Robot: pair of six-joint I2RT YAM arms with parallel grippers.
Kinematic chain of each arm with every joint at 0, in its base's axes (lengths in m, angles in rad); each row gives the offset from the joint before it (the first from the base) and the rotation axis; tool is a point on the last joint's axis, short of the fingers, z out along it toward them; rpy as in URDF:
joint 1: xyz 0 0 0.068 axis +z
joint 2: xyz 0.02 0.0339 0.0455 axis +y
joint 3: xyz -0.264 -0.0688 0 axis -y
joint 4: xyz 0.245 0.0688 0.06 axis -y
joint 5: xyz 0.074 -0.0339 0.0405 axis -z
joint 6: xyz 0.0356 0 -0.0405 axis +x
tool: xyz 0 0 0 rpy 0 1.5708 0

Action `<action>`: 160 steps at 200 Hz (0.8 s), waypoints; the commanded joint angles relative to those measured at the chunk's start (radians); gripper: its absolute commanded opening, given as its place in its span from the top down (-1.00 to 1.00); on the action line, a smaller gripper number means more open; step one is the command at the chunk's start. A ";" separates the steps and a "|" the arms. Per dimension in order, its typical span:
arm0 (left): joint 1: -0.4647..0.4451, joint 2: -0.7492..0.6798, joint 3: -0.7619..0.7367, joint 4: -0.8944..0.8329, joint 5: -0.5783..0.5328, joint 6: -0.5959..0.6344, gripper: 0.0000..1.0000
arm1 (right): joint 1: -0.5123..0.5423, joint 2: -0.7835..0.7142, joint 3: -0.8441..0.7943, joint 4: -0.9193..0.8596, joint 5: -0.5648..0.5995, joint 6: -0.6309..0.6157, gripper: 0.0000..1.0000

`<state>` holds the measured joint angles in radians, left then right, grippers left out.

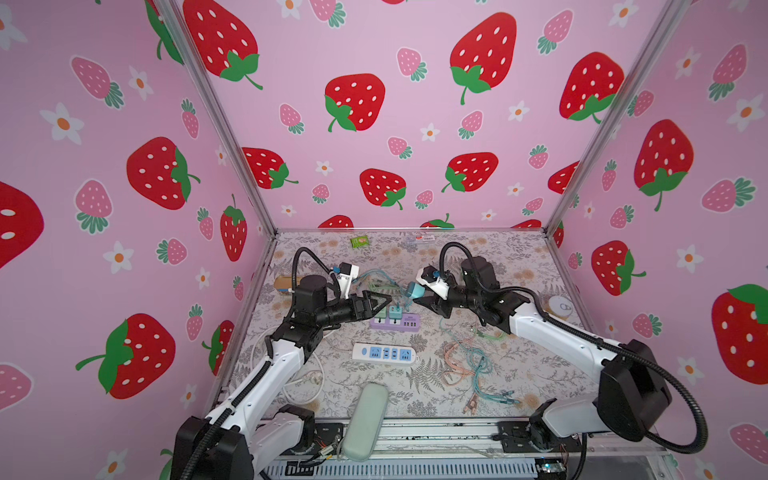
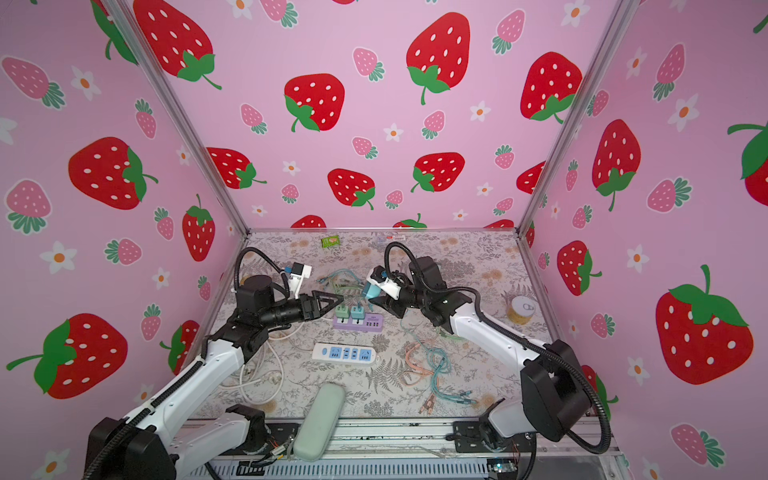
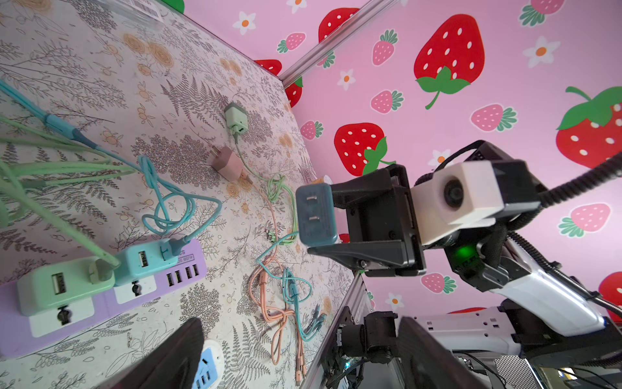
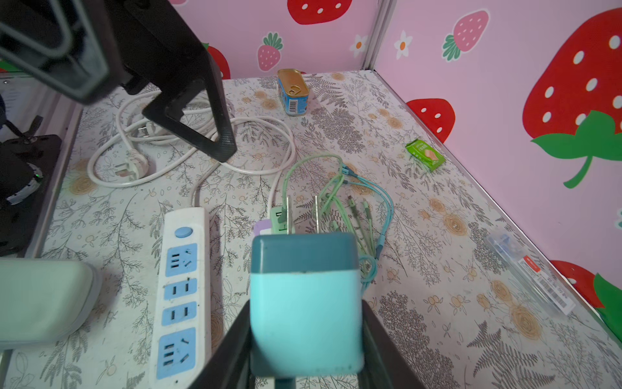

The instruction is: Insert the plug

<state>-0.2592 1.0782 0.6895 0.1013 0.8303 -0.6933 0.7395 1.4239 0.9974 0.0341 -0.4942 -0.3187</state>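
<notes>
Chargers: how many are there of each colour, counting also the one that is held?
Green chargers: 2
Teal chargers: 2
Pink charger: 1
Total: 5

We log right gripper [image 1: 417,296] clamped on teal plug [image 1: 413,290], raised off the table near the purple power strip [image 1: 401,323], left gripper [image 1: 382,303] jaws apart and empty over that strip's other end, white power strip [image 1: 384,354] nearer the front, we note loose cables [image 1: 469,361] beside it.
</notes>
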 commanded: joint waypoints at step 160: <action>-0.105 0.129 0.123 0.013 0.071 -0.017 -0.08 | 0.127 -0.038 0.009 -0.027 0.058 -0.075 0.56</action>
<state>-0.3565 1.2041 0.7635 0.1040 0.8707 -0.7082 0.8581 1.4117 0.9974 0.0132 -0.4450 -0.3664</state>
